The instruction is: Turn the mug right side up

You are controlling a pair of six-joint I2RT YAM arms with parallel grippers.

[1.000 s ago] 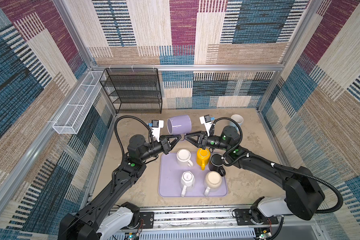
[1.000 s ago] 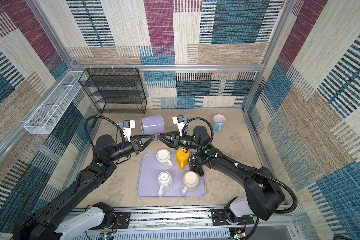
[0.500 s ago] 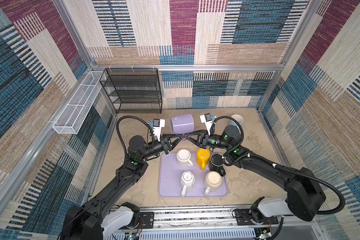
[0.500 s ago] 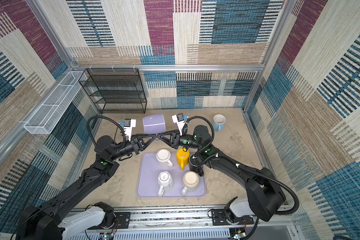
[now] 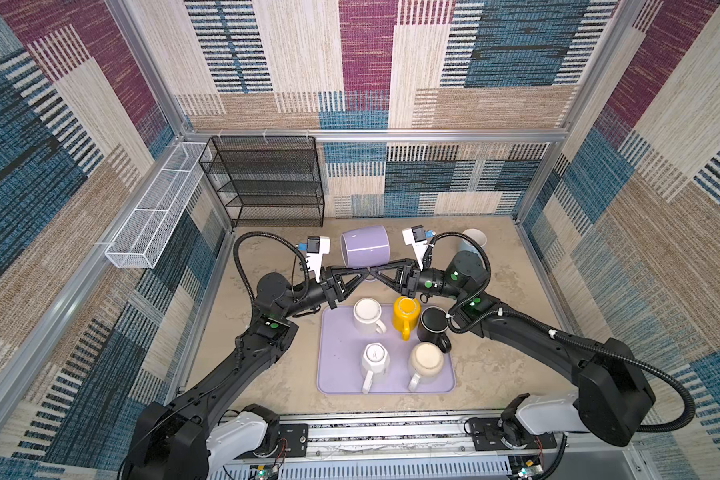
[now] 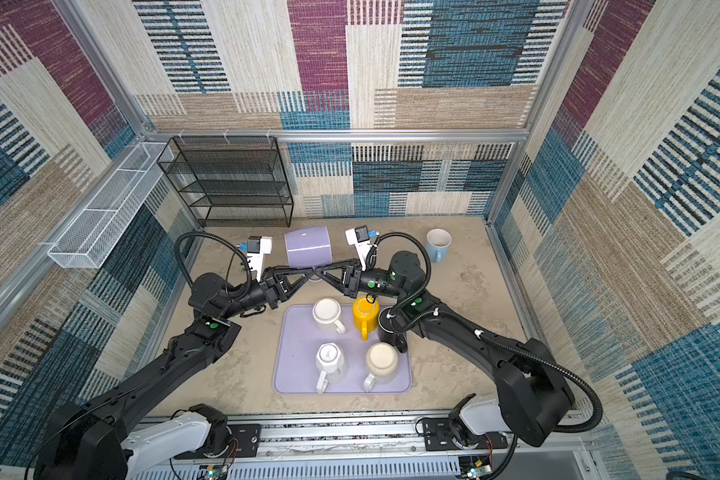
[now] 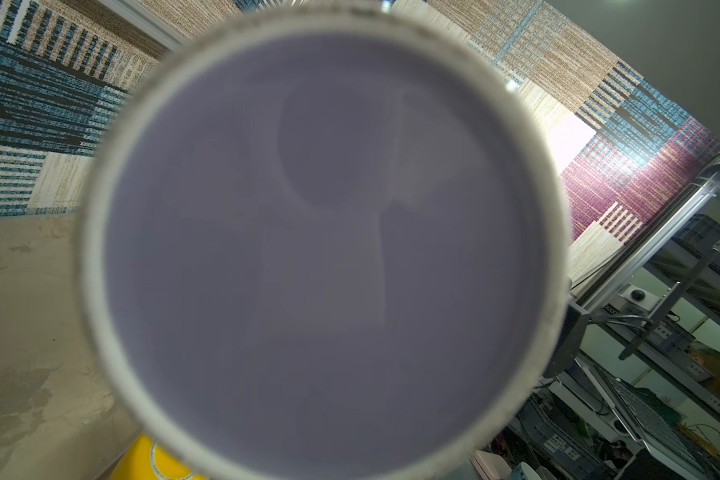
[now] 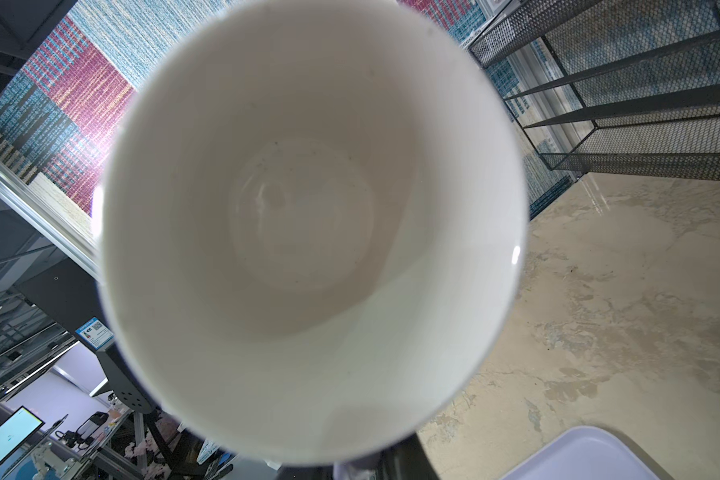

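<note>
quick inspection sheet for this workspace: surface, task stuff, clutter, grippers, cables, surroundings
surface: table tan and blotchy, no spill seen
job's things: purple mug off the table, on its side, mouth toward the right arm
clutter: tray with five mugs, the black one at its right edge; blue mug upright at the back right
grippers: left gripper and right gripper both shut at the purple mug's handle, tips meeting beneath it
cables: left cable and right cable loop free, no snag seen
surroundings: black rack at the back, white basket on the left wall
</note>
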